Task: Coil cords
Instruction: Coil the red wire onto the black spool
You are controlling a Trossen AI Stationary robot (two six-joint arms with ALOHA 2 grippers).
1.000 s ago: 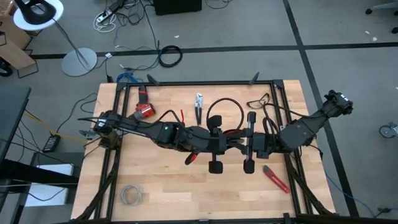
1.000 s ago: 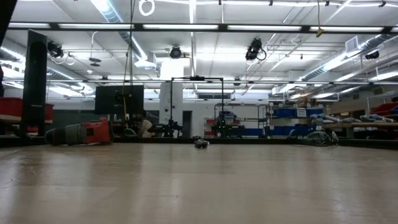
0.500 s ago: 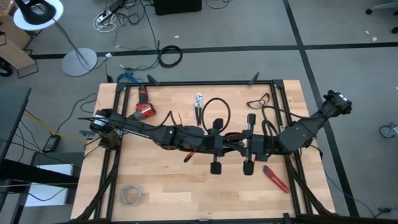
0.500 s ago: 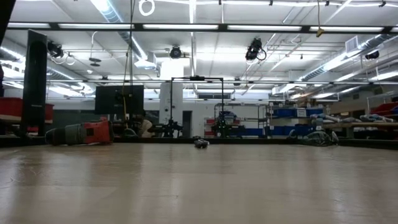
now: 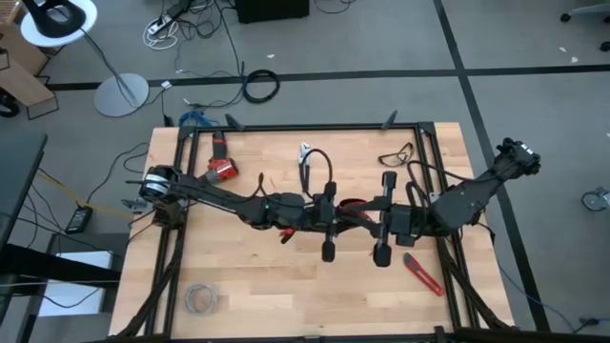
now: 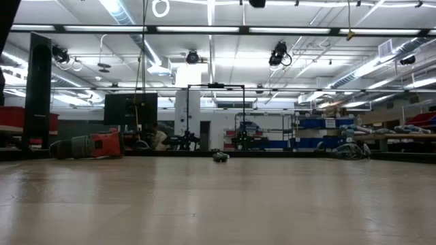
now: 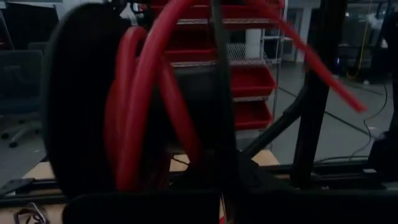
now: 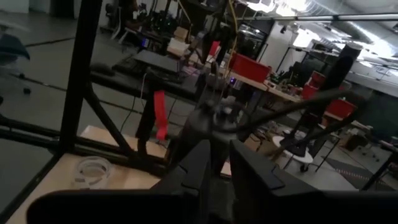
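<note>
Red loops of the cord are filling the left wrist view, lying right against the left gripper, whose fingers are closed down tight on the turns; judging from those several stacked passes, a good part of the coiling is looking done. One tail of the cord is running off free from the bundle, so I judge the end is left to be wound in. In the high view the coil is showing only as a red sliver between the two grippers, at the middle of the wooden table. Just beside the left gripper, the right gripper is facing it; its fingers are standing narrowly apart, and whether they are pinching the cord I cannot tell. Farther from the left gripper, toward the table's back edge, a thicker black cable is arching up, with pliers next to it and a red tool toward the left corner. Well apart, near the front left edge, a pale grey wire bundle is lying untouched.
</note>
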